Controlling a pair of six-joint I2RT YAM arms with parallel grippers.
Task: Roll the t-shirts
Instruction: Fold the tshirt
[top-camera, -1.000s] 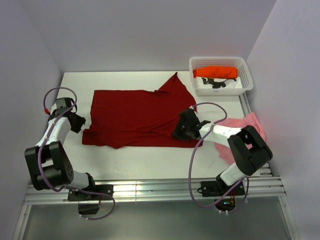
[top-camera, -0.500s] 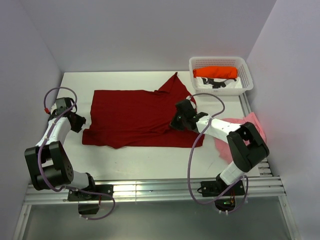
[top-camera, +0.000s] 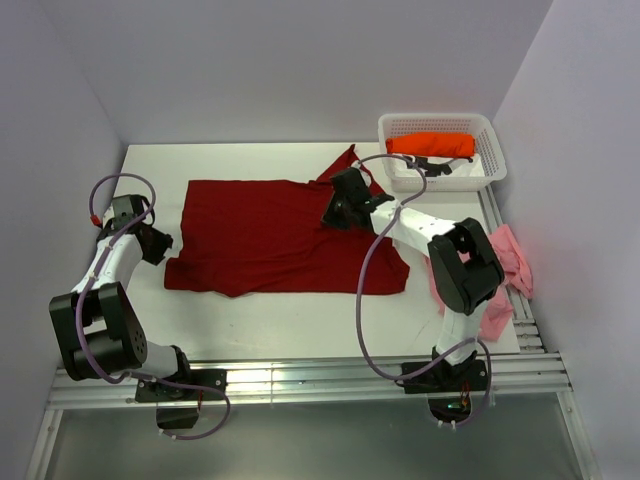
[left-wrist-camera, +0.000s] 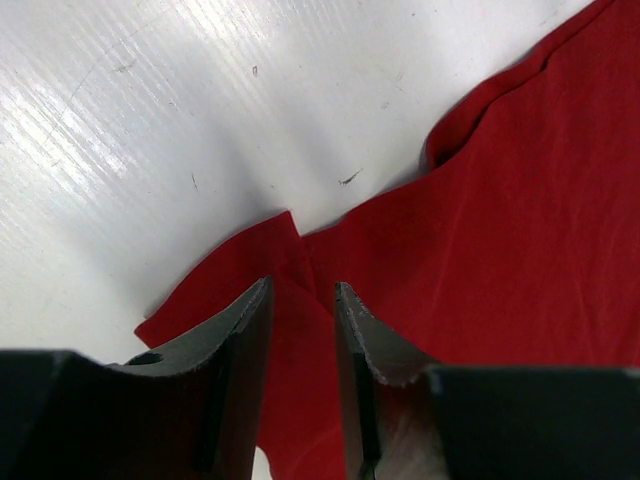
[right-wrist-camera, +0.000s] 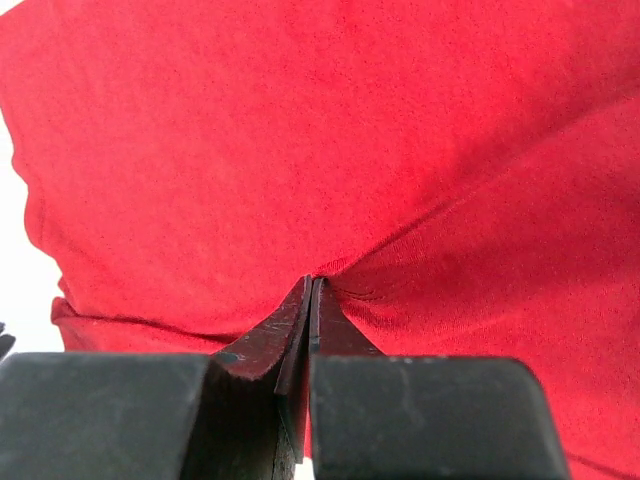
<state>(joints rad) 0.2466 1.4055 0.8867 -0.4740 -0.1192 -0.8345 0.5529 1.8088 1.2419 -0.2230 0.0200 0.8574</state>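
Currently the dark red t-shirt (top-camera: 265, 235) lies spread on the white surface (top-camera: 300, 315), mostly flat, with a pointed flap at its far right corner.

Left claw (left-wrist-camera: 302, 295): positioned at the shirt's left edge, over the near corner. The jaws stand partly apart with a narrow gap, and red fabric shows in that gap and beneath both fingers. Whether the pads touch the cloth cannot be told.

Right claw (right-wrist-camera: 310, 290): positioned over the shirt's upper right area, just short of the pointed flap. The jaws are fully closed, and a small fold of the red fabric is pinched at the tips, with creases radiating from that spot.

The pale pink t-shirt (top-camera: 505, 265) lies crumpled to the right of the red shirt, partly hidden behind the right arm. The bright orange t-shirt (top-camera: 432, 145) lies rolled in the white lattice basket (top-camera: 437, 120), beyond the red shirt's far right corner.
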